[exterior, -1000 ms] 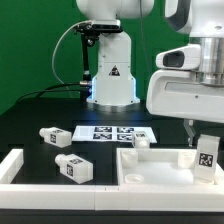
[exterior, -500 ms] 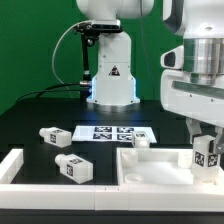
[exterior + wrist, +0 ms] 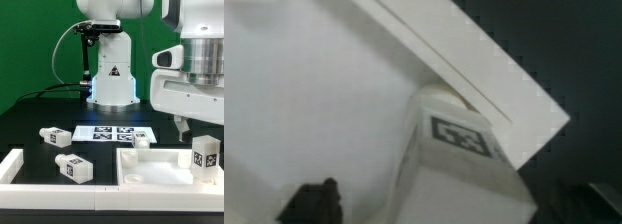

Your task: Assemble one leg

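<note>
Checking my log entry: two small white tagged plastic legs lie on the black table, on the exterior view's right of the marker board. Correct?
Wrong side. The exterior view shows both small white tagged plastic legs on the black table to its left of the flat white marker board, not its right.

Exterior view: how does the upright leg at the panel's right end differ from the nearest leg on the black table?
Pose: the upright leg stands on end; the table leg lies on its side. Support: the upright leg rests on the panel, the table leg on the table. Both are white, tagged.
</note>
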